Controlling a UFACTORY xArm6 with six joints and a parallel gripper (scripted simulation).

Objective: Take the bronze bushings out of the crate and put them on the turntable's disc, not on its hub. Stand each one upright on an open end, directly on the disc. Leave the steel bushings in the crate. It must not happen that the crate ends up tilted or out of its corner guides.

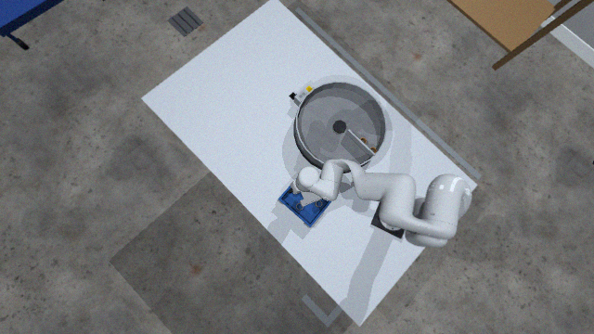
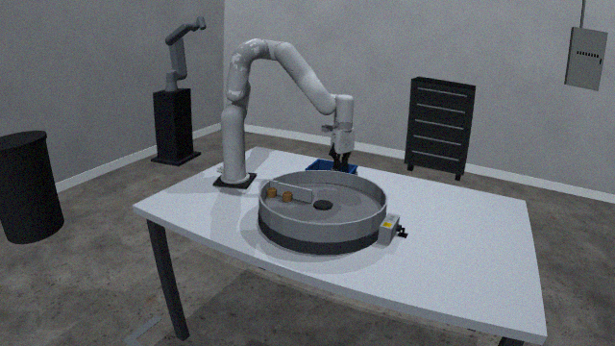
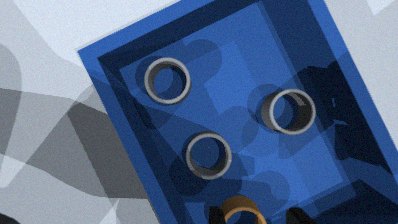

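The blue crate [image 1: 310,224] [image 2: 317,165] [image 3: 120,121] holds three upright steel bushings [image 3: 167,102] [image 3: 267,114] [image 3: 208,177] and one bronze bushing [image 3: 240,201]. My gripper [image 2: 341,166] [image 3: 257,218] is open and points down at the crate. In the wrist view the bronze bushing shows between its fingertips, nearer the left one; its lower part is cut off by the frame edge. Two bronze bushings [image 2: 272,192] [image 2: 287,196] [image 1: 364,140] [image 1: 373,149] stand upright on the turntable's disc [image 1: 325,109] [image 2: 353,194], beside the grey divider [image 1: 357,146] [image 2: 300,193].
The turntable has a raised round wall [image 2: 322,231] and a dark central hub [image 1: 340,126] [image 2: 323,205]. A small box with a yellow mark [image 1: 303,94] [image 2: 388,229] sits at its outer side. The crate stands close beside the turntable on the white table [image 1: 223,102] [image 2: 456,240].
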